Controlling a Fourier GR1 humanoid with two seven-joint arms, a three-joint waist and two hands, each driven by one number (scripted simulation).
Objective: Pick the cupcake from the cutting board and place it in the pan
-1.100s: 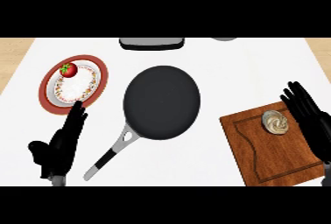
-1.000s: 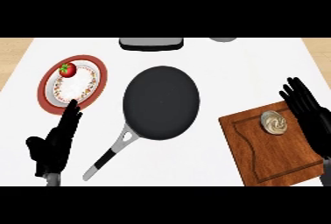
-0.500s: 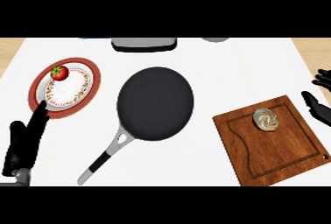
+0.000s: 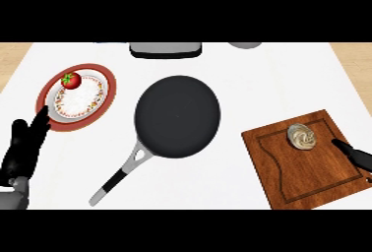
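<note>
Your right hand (image 4: 355, 153) sits over the cutting board (image 4: 291, 170) just beside the cupcake (image 4: 302, 135), your left hand (image 4: 22, 147) rests by the plate (image 4: 42, 98), both with fingers straight.

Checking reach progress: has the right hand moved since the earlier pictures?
Yes. Against the brown wooden cutting board, the black right hand has moved from its far right corner to its right edge, beside the round cupcake.
</note>
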